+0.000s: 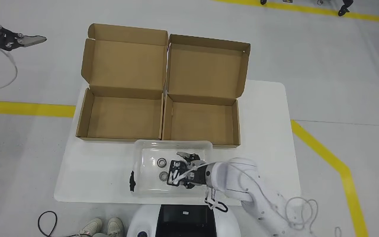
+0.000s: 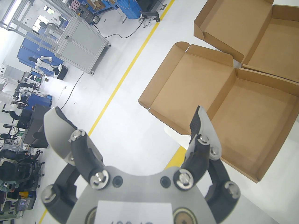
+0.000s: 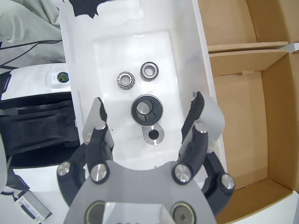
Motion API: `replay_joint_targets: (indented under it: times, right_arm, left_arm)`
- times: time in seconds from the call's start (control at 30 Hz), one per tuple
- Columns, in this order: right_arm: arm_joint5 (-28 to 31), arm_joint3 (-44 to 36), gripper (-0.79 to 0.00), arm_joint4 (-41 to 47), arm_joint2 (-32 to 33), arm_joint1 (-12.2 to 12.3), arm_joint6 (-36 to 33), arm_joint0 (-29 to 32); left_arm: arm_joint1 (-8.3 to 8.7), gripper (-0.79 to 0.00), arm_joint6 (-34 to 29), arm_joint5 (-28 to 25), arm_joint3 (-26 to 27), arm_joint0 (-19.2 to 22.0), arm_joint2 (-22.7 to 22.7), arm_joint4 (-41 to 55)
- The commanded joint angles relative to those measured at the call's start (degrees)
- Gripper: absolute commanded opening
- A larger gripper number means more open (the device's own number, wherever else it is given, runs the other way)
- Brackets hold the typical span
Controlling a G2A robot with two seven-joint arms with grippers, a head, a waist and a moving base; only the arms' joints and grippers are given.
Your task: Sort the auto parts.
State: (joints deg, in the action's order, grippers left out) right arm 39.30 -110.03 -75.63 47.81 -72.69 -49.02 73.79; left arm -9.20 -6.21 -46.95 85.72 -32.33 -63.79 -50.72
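White table (image 1: 266,112) stands on a grey floor with yellow lines (image 1: 35,109). Two brown boxes sit side by side on it with their lids open, the left box (image 1: 121,115) and the right box (image 1: 201,121). Just in front of them, at the near edge of the table, is a clear bin (image 3: 201,47) with black tape (image 3: 91,3) on one end. Inside the bin lie a small metal ring (image 3: 126,80) and a second small ring (image 3: 149,71), close together. Near them is a big round part (image 3: 146,113) with a dark band. A flat metal piece (image 3: 153,135) with a hole touches the big round part. The right gripper (image 3: 149,104) hangs over the bin, right above the big round part, with its fingers wide apart and nothing in them. The left gripper (image 2: 127,116) is up high, off to the left of the table over the floor, also wide open and holding nothing
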Motion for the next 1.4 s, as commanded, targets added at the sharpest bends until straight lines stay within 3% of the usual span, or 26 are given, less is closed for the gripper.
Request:
replay_joint_targets:
  times: [0.0,0.23,0.93,1.0,1.07,1.1,1.17,1.23,1.27,1.3,1.37]
  right_arm:
    - [-0.26,0.72,-0.157,-0.45,-0.74,-0.05,-0.34,-0.42]
    - [-1.47,3.39,-0.102,-2.6,-3.06,-0.27,0.15,-1.76]
    - [-4.75,11.28,-0.157,-5.04,-10.24,-2.21,-1.51,-7.54]
    - [-5.02,11.9,-0.215,-5.29,-10.72,-2.45,-1.46,-8.23]
    - [-5.11,12.72,-0.305,-5.52,-11.39,-2.72,-2.08,-8.97]
    - [-5.34,13.13,-0.397,-5.72,-11.66,-2.87,-2.47,-9.41]
    - [-5.75,13.57,-0.437,-5.64,-12.19,-3.16,-2.63,-10.0]
    - [-6.08,13.83,-0.566,-5.69,-12.54,-3.38,-2.65,-10.46]
    - [-6.18,13.89,-0.591,-5.82,-12.71,-3.46,-2.77,-10.61]
    - [-6.3,13.93,-0.767,-5.9,-12.86,-3.53,-2.97,-10.72]
    - [-6.47,13.77,-0.785,-5.95,-13.04,-3.64,-3.43,-10.88]
  left_arm:
    - [0.0,0.0,0.0,0.0,0.0,0.0,0.0,0.0]
    - [0.0,0.0,0.0,0.0,0.0,0.0,0.0,0.0]
    - [0.0,0.0,0.0,0.0,0.0,0.0,0.0,0.0]
    - [0.0,0.0,0.0,0.0,0.0,0.0,0.0,0.0]
    - [0.0,0.0,0.0,0.0,0.0,0.0,0.0,0.0]
    - [0.0,0.0,0.0,0.0,0.0,0.0,0.0,0.0]
    - [0.0,0.0,0.0,0.0,0.0,0.0,0.0,0.0]
    - [0.0,0.0,0.0,0.0,0.0,0.0,0.0,0.0]
    - [0.0,0.0,0.0,0.0,0.0,0.0,0.0,0.0]
    - [0.0,0.0,0.0,0.0,0.0,0.0,0.0,0.0]
    - [0.0,0.0,0.0,0.0,0.0,0.0,0.0,0.0]
